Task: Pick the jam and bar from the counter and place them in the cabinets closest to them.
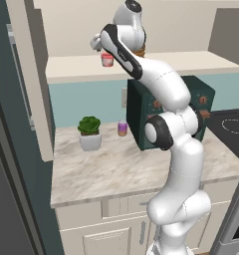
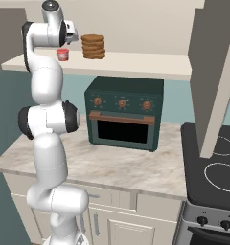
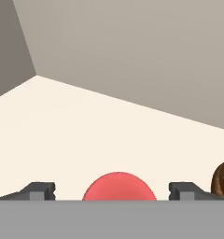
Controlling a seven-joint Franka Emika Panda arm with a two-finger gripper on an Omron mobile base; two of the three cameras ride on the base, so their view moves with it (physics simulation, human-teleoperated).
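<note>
Base views flank the white arm, facing the dark green countertop oven (image 1: pixel 161 112) (image 2: pixel 124 112); hand view sits close above the cream shelf ledge (image 3: pixel 76 135) over it.

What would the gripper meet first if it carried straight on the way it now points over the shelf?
The gripper has its jaws open on either side of the jam. Going straight on, it would probably meet the jam's red lid first, then the shelf; depth is unclear.

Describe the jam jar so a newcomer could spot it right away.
Find the long cream shelf above the dark green oven. Near its left end stands the jam, beside a stack of brown cookies. It is small, squat and red-pink with a red lid.
</note>
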